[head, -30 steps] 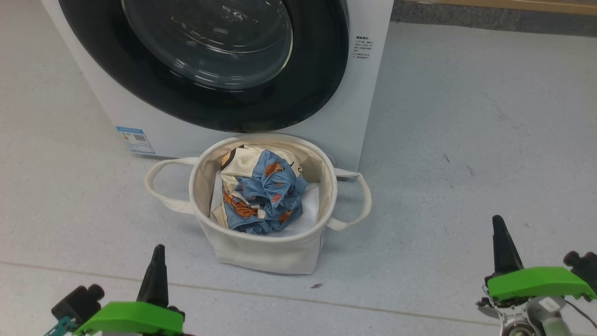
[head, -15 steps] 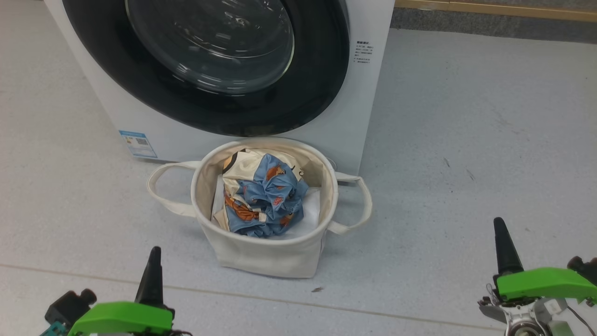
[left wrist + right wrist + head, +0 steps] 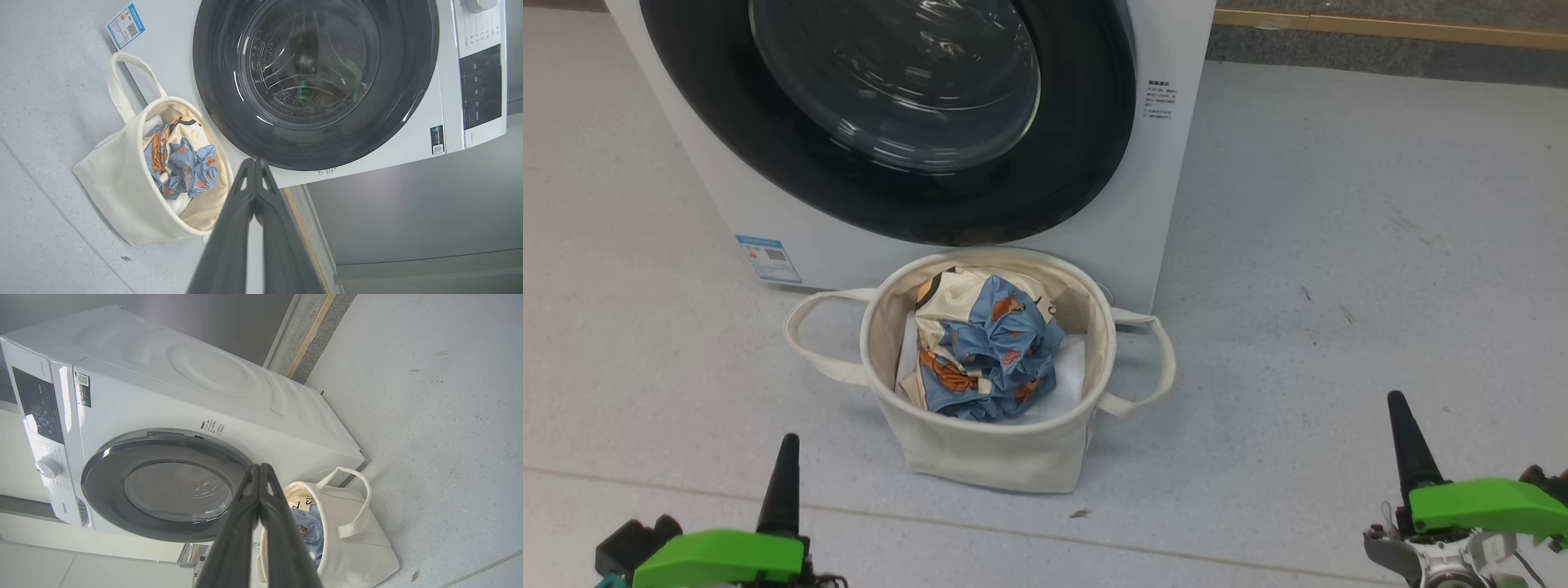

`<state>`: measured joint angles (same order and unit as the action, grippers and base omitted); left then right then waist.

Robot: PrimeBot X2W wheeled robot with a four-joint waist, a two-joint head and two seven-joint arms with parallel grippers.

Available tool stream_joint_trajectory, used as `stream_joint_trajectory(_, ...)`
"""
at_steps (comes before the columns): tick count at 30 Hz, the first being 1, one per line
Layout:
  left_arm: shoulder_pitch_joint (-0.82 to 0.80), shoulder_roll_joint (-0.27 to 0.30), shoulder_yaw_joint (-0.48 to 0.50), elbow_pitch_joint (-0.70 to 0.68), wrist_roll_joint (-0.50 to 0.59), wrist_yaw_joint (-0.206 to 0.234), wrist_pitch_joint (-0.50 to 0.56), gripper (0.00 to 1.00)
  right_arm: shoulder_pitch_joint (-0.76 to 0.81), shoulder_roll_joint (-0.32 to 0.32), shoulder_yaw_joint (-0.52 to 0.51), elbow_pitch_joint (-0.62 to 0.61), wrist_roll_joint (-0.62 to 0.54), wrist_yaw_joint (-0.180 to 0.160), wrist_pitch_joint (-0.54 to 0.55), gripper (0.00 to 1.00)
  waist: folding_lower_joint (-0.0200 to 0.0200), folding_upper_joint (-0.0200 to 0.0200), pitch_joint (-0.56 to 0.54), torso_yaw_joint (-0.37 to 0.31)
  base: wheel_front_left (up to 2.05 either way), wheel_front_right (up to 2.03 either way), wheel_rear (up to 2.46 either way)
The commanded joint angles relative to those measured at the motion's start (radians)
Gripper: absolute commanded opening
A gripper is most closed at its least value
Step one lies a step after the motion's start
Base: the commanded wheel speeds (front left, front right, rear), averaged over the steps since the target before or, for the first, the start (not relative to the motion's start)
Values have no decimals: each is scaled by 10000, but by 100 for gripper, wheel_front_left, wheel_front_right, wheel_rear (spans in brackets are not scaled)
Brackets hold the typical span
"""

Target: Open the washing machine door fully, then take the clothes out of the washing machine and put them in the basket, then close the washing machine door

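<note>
- One white boxy washing machine [image 3: 1164,204], round black-rimmed glass door [image 3: 1094,122] shut.
- One cream canvas basket [image 3: 980,457] before it holds one blue-and-cream printed clothes bundle [image 3: 988,351].
- Left gripper [image 3: 255,163], right gripper [image 3: 259,467]: both pinched together, empty.

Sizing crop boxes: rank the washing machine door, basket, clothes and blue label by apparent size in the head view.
1. washing machine door (partly cropped)
2. basket
3. clothes
4. blue label
</note>
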<state>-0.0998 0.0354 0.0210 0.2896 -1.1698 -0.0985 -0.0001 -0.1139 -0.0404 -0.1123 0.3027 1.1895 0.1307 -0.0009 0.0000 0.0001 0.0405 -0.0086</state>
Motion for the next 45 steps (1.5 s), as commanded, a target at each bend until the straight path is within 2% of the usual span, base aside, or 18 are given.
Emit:
stream_joint_trajectory(1,-154,106,322,-394,-249,-78,91,0,-163,-81,106,-409,266,1,93,0,0,-1,-10,3,0,0,0)
stream_joint_trajectory(35,-85,148,920,-441,-4342,-319,1120,0,58,-98,-12,-577,4147,0,1127,0,0,-1,-370,85,0,0,0)
stream_joint_trajectory(45,-84,148,927,-442,-4390,-322,1132,0,60,-98,-13,-579,4193,0,1139,0,0,-1,-374,86,0,0,0)
